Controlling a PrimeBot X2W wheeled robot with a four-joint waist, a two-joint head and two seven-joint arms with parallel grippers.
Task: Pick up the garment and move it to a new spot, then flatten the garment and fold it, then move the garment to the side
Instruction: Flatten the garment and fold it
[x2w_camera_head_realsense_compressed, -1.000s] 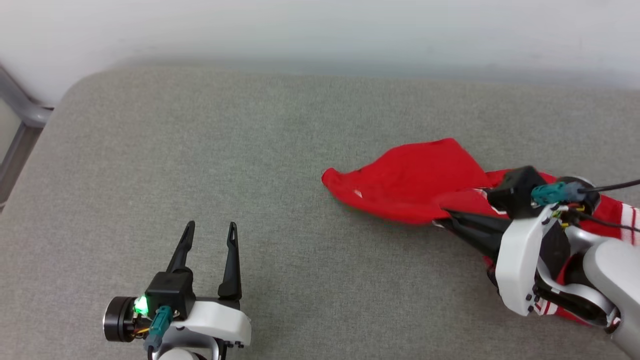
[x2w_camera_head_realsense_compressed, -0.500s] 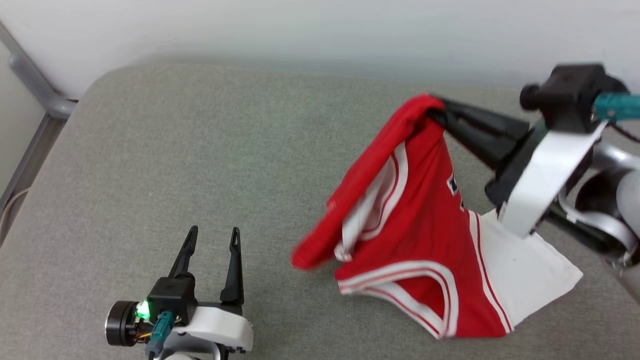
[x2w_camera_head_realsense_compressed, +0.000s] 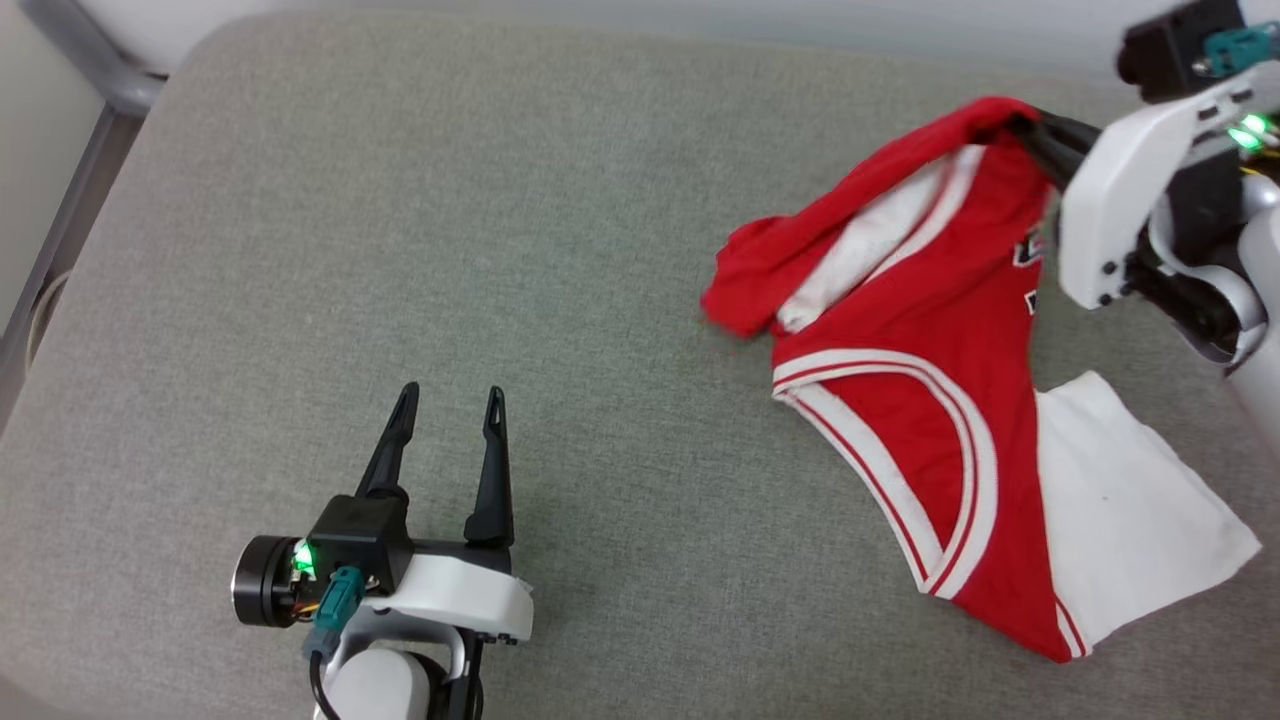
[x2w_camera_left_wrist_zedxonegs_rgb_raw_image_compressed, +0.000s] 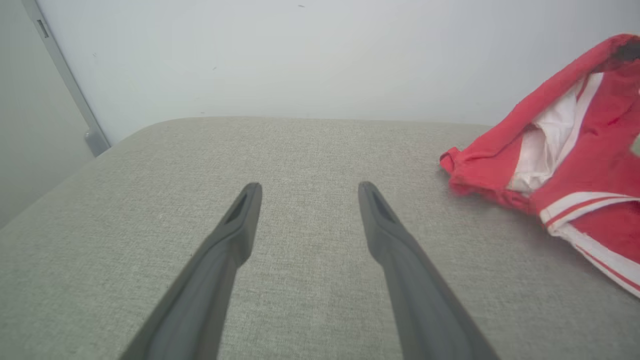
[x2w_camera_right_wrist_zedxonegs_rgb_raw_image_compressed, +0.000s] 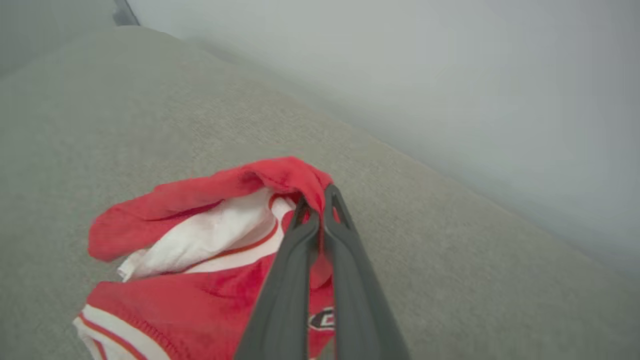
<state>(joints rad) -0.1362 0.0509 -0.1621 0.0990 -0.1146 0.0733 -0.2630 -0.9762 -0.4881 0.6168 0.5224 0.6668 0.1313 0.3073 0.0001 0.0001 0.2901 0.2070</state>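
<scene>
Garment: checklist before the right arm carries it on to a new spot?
1. Grip: ok, right gripper shut on a red fold of the garment.
2. Lift off the pad: not ok, white sleeve and lower edge lie on it.
3. Other arm out of the way: ok, left gripper open, apart from the garment.
4. Room to lay it out: ok, bare pad ahead of the left gripper.
5. Flatness: not ok, bunched and folded over.
6. Which side is up: cannot tell, just a scrap of print visible.
</scene>
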